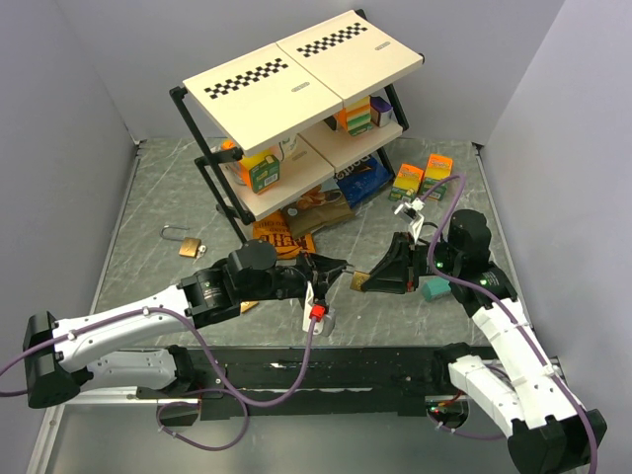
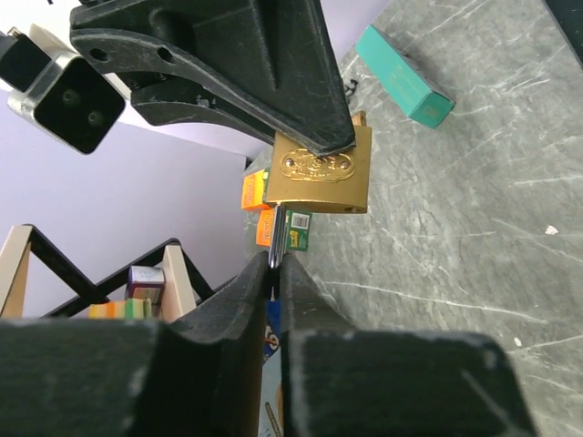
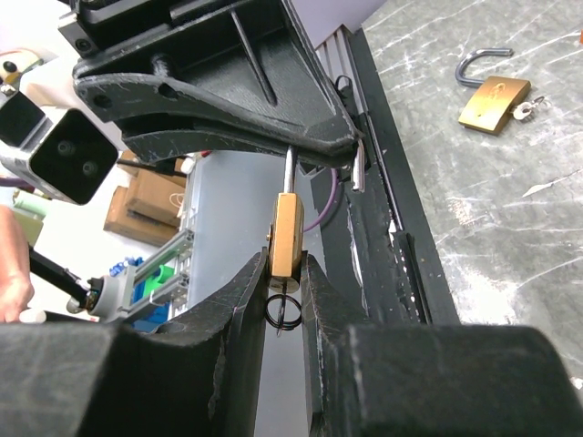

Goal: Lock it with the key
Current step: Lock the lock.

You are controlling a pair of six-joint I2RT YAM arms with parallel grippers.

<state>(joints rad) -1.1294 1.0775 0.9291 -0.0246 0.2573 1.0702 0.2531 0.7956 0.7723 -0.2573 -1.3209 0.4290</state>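
Brass padlock (image 2: pixel 316 177), squat and embossed on its face, hangs well above the grey marbled surface (image 1: pixel 148 197), pinched across its broad faces by the right pincer (image 3: pixel 287 264). On the padlock's shackle side, the left pincer (image 2: pixel 273 264) is pressed together on the silver shackle (image 2: pixel 275 232). The shackle's leg meets the padlock's top and looks seated in its hole.

The padlock is probably dense, rigid and smooth, so it could swivel between the pads under a twist. Holding it face to face, as now, looks the soundest grip. The key is light and thin, and is best taken by its flat head and turned about the blade's own line. The shackle is partly hidden, so I cannot tell its state.

Just right of the padlock lies a teal box (image 1: pixel 434 289). Well to the padlock's left is a second brass padlock (image 1: pixel 189 247), and beyond it a black-framed two-tier shelf rack (image 1: pixel 296 118).
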